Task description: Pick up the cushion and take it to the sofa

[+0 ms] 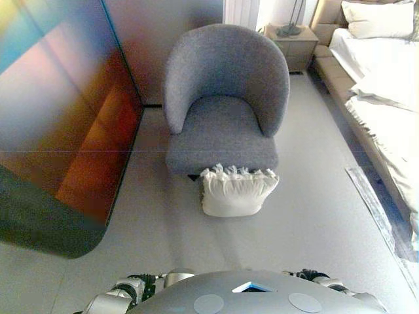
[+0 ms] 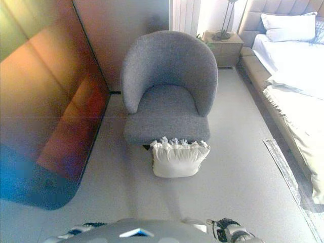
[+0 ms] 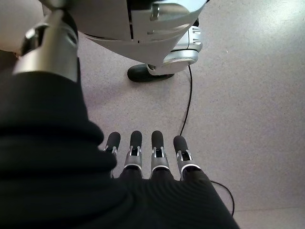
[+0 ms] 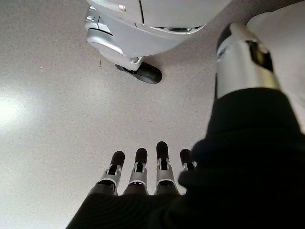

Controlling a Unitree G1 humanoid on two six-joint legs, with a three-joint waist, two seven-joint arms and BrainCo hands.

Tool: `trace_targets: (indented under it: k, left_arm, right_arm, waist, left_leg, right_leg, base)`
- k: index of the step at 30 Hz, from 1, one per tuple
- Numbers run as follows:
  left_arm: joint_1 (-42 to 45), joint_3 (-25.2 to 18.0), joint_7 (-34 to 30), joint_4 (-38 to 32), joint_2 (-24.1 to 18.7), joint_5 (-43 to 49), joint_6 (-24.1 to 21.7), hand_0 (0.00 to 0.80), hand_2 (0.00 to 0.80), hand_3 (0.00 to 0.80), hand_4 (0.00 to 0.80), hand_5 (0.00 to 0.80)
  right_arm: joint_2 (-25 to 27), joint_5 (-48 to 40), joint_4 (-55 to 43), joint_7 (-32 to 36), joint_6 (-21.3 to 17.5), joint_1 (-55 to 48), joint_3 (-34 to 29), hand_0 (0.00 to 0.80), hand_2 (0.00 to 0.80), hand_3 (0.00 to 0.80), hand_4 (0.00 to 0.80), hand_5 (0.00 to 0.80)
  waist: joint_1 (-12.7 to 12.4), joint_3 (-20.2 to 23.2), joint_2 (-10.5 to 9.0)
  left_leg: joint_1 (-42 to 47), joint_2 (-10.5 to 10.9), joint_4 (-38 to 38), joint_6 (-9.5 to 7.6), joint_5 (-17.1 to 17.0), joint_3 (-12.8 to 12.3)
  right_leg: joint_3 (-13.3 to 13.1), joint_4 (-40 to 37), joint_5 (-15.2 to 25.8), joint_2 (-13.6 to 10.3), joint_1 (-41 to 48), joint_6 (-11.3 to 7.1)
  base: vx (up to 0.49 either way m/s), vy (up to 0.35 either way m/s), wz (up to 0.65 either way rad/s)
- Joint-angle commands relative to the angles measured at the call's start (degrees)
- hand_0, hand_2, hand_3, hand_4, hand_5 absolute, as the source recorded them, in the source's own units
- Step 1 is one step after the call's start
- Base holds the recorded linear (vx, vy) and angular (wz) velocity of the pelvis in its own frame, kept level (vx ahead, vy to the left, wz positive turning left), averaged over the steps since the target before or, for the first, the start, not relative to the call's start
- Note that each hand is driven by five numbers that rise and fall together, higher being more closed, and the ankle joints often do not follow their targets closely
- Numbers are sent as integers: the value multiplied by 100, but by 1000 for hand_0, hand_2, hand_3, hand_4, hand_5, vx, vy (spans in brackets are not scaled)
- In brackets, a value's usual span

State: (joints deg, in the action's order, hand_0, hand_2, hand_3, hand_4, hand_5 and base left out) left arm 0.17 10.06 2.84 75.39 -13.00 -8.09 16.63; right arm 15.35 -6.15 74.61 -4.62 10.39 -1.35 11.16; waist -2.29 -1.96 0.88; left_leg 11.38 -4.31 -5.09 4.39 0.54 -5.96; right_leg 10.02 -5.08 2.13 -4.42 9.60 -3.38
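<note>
A white cushion (image 1: pixel 236 191) with a ruffled top edge stands on the grey floor, leaning against the front of a grey armchair (image 1: pixel 224 104). It also shows in the right eye view (image 2: pixel 178 158). My left hand (image 3: pixel 143 157) hangs at my side, fingers straight and empty, pointing at the floor. My right hand (image 4: pixel 143 174) hangs the same way, fingers straight and empty. Both hands are far from the cushion and show partly at the bottom of the eye views.
A dark glossy panel (image 1: pixel 59 131) stands along the left. A bed (image 1: pixel 386 78) with white bedding runs along the right, with a wooden nightstand (image 1: pixel 292 44) beside it. A strip of rug (image 1: pixel 376 209) lies by the bed.
</note>
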Motion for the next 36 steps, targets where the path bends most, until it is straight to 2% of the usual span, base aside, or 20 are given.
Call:
trace_targets:
  k: [1,5,8,11,12,14,16,18,19,20,21,22,25,27,29,33,36]
  left_arm:
    - [-288,117,51,361,-22,101,24,0,0,0,0,0]
    - [-309,82,142,352,-48,45,4,0,0,0,0,0]
    - [-317,11,275,343,-76,-46,-126,0,0,0,0,0]
    - [-352,-106,282,347,-83,-113,-322,0,0,0,0,0]
    - [-364,-128,295,347,-78,-158,-398,0,0,0,0,0]
    - [-362,-206,304,353,-48,-379,-524,0,0,0,0,0]
    - [-337,-283,308,334,-21,-542,-506,0,0,0,0,0]
    - [-271,-394,324,336,-7,-525,-564,0,0,0,0,0]
    - [-216,-459,299,341,-15,-479,-622,0,0,0,0,0]
    - [-198,-475,289,336,-20,-465,-632,0,0,0,0,0]
    - [-137,-503,260,303,-35,-428,-648,0,0,0,0,0]
    - [-91,-493,231,277,-48,-378,-646,0,0,0,0,0]
    - [37,-471,138,266,-69,-275,-594,0,0,0,0,0]
    - [121,-452,126,264,-58,-320,-543,0,0,0,0,0]
    - [209,-470,147,273,-30,-393,-484,0,0,0,0,0]
    - [316,-514,142,332,-2,-438,-350,0,0,0,0,0]
    - [267,-561,102,396,-10,-471,-304,0,0,0,0,0]
  right_arm:
    - [-101,70,436,-44,-3,450,48,0,0,0,0,0]
    - [-82,157,422,-50,21,472,71,0,0,0,0,0]
    - [-41,222,386,-35,59,517,109,0,0,0,0,0]
    - [1,222,352,6,67,612,143,0,0,0,0,0]
    - [14,167,335,-10,74,641,162,0,0,0,0,0]
    - [81,70,290,-26,136,727,182,0,0,0,0,0]
    - [127,139,257,20,146,755,173,0,0,0,0,0]
    - [146,224,260,40,88,767,142,0,0,0,0,0]
    - [155,298,259,75,59,770,129,0,0,0,0,0]
    - [158,326,256,90,55,769,124,0,0,0,0,0]
    - [160,380,244,99,57,758,111,0,0,0,0,0]
    - [161,386,249,97,45,728,100,0,0,0,0,0]
    - [167,394,284,109,49,689,112,0,0,0,0,0]
    - [175,424,298,134,86,675,148,0,0,0,0,0]
    - [173,495,340,159,160,669,176,0,0,0,0,0]
    - [162,554,442,167,324,624,185,0,0,0,0,0]
    - [118,517,547,98,407,626,100,0,0,0,0,0]
  waist:
    - [86,-218,-271]
    - [95,-241,-281]
    - [79,-313,-333]
    - [33,-465,-500]
    - [5,-539,-543]
    - [-74,-737,-620]
    - [-128,-839,-581]
    - [-264,-915,-454]
    - [-354,-936,-361]
    - [-387,-962,-335]
    - [-459,-934,-220]
    - [-513,-909,-156]
    - [-709,-827,-49]
    - [-821,-769,-45]
    - [-906,-704,-43]
    - [-1005,-585,13]
    - [-1026,-526,-1]
  left_leg:
    - [-88,265,9,-302,282,-230]
    - [-81,249,43,-313,272,-233]
    - [-171,242,431,-327,363,-93]
    - [-605,267,1645,-350,707,-49]
    - [-824,254,2107,-343,674,-18]
    - [-1507,229,3409,-343,395,66]
    - [-1943,151,3933,-313,134,59]
    - [-2234,227,3583,-264,-145,153]
    - [-2331,233,3224,-212,-356,139]
    - [-2313,222,3093,-190,-423,111]
    - [-2373,110,2532,-112,-711,-2]
    - [-2397,36,2083,-76,-855,-98]
    - [-2466,-122,921,64,-1232,-71]
    - [-2462,-187,456,122,-1319,46]
    - [-2486,-284,154,170,-1269,168]
    - [-2644,-536,76,235,-1279,333]
    - [-2676,-521,296,163,-1190,310]
  right_leg:
    - [83,155,-288,-118,8,-212]
    - [32,253,-348,-54,-43,-163]
    - [-93,467,-443,1,-126,-48]
    - [-75,828,-526,-117,-308,117]
    - [-73,923,-541,-147,-360,182]
    - [-121,1168,-585,-177,-454,360]
    - [-196,1278,-656,-118,-426,435]
    - [-326,1276,-790,15,-253,400]
    - [-415,1211,-888,117,-78,373]
    - [-446,1185,-927,144,13,365]
    - [-514,1096,-1036,272,232,342]
    - [-566,1038,-1127,332,423,322]
    - [-808,966,-1449,367,950,245]
    - [-992,977,-1677,321,1206,216]
    - [-1141,1014,-1911,272,1388,202]
    - [-1316,1270,-2320,156,1620,186]
    - [-1311,1600,-2300,-152,1678,-32]
  base:
    - [8,-59,0]
    - [5,-79,0]
    - [-4,-132,0]
    - [-42,-154,2]
    - [-74,-168,4]
    - [-54,-173,2]
    - [16,-100,-23]
    - [154,-24,-34]
    - [222,2,-39]
    - [322,15,-44]
    - [373,39,-55]
    - [482,76,-33]
    - [483,100,29]
    - [480,107,-28]
    - [527,139,-55]
    - [609,214,-70]
    - [578,297,-54]
